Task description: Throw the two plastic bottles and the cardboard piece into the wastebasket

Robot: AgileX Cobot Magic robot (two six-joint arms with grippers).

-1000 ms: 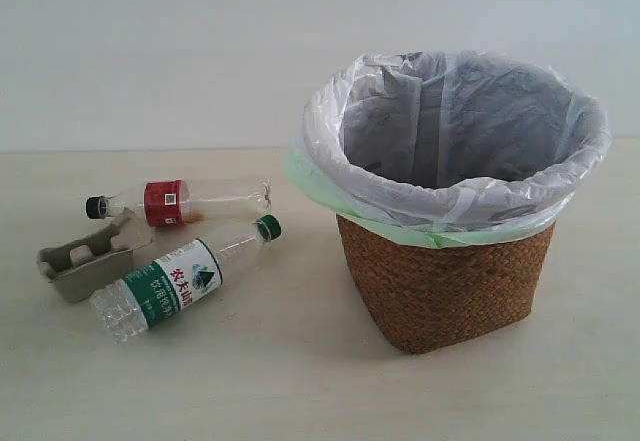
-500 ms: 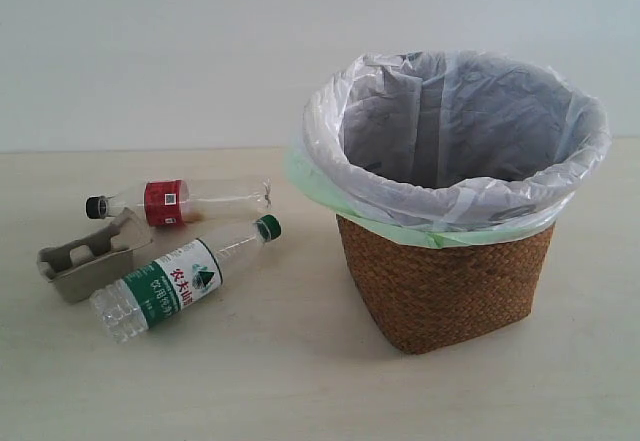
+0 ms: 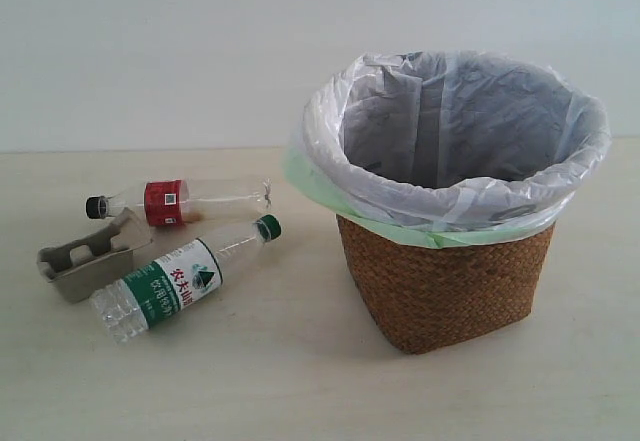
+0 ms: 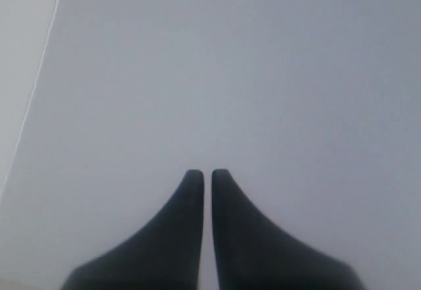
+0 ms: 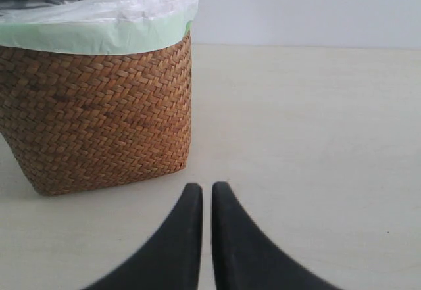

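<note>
On the left of the exterior view lie the red-label bottle (image 3: 180, 201) with a black cap and, in front of it, the green-label bottle (image 3: 180, 279) with a green cap. The grey-beige cardboard piece (image 3: 85, 256) rests between them, touching both. The wicker wastebasket (image 3: 445, 281) with bags folded over its rim stands to the right; the right wrist view shows the wastebasket (image 5: 99, 112) close by. Neither arm appears in the exterior view. My left gripper (image 4: 207, 171) is shut, empty, facing a plain grey-white surface. My right gripper (image 5: 206, 186) is shut, empty, well above the table beside the basket.
A pale wooden table (image 3: 300, 381) carries everything, with a plain white wall (image 3: 150, 51) behind it. In the right wrist view the table (image 5: 309, 125) stretches past the basket to the wall.
</note>
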